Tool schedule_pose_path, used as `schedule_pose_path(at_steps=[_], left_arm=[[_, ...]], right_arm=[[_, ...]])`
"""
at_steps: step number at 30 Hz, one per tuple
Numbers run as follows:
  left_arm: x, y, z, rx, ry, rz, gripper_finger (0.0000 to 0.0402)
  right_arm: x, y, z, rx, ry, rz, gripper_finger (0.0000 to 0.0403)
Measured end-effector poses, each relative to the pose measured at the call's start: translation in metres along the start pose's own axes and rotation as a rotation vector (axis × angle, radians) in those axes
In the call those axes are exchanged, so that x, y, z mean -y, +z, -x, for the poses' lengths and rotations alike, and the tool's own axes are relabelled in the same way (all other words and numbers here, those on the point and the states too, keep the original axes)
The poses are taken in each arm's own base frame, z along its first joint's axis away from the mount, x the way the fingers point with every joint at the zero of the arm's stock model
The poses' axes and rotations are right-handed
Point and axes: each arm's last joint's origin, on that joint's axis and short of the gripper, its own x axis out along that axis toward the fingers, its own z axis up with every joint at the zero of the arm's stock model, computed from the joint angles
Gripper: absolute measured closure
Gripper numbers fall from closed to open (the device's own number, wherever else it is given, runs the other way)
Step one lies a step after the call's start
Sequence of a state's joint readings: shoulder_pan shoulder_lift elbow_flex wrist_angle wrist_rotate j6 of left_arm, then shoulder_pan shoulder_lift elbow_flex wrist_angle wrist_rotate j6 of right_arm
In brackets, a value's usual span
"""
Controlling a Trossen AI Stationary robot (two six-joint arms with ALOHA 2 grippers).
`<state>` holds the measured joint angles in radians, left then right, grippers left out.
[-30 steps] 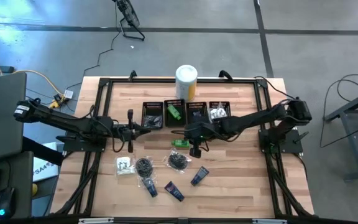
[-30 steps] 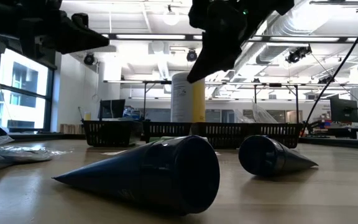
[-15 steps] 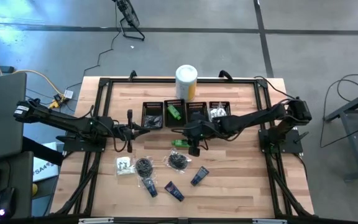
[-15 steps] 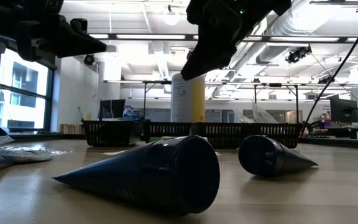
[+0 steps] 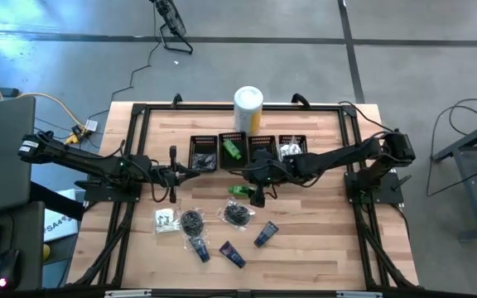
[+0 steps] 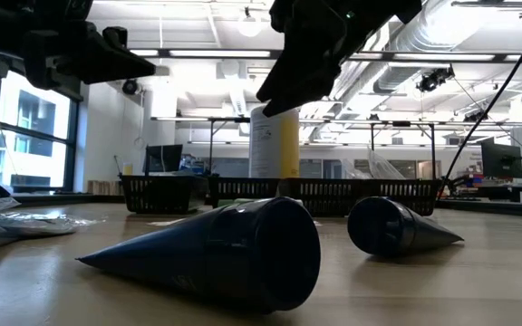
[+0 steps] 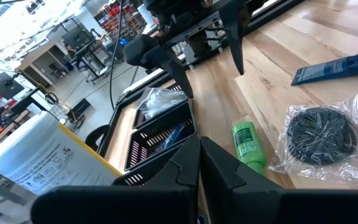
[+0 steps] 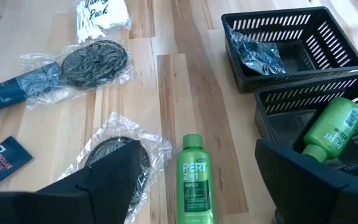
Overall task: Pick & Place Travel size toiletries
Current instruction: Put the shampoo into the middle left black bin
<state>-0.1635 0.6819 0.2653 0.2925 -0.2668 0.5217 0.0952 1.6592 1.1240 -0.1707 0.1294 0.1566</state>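
The right gripper [image 8: 194, 180] has just opened wide over the green bottle [image 8: 194, 177] lying near the bins [image 8: 291, 46] — ready to grab it; left gripper [image 7: 197, 165] stays shut, empty

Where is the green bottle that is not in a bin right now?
In the high view the loose green bottle lies on the table, just before the bins, under the open right gripper, beside a bagged black bundle.

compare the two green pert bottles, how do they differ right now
The green bottle on the table lies flat on bare wood between the right gripper's open fingers; the green bottle in the bin rests inside a black mesh bin. The table one lies straight, label up and readable; the binned one lies slanted, with its label partly readable. Both are the same bright green with matching caps.
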Motion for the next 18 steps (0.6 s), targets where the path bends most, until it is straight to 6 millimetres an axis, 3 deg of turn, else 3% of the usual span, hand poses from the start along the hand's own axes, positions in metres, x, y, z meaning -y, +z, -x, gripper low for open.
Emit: schedule_pose_path(at_steps=[11,18], left_arm=[[0.0,0.0,0.0,0.001,0.001,0.003,0.0394],[0.0,0.0,0.0,0.001,0.0,0.004,0.0394]], right_arm=[[0.001,-0.012,-0.006,-0.014,0.007,-0.005,0.0101],[-0.001,-0.029,-0.038,-0.075,0.004,0.005,0.0101]])
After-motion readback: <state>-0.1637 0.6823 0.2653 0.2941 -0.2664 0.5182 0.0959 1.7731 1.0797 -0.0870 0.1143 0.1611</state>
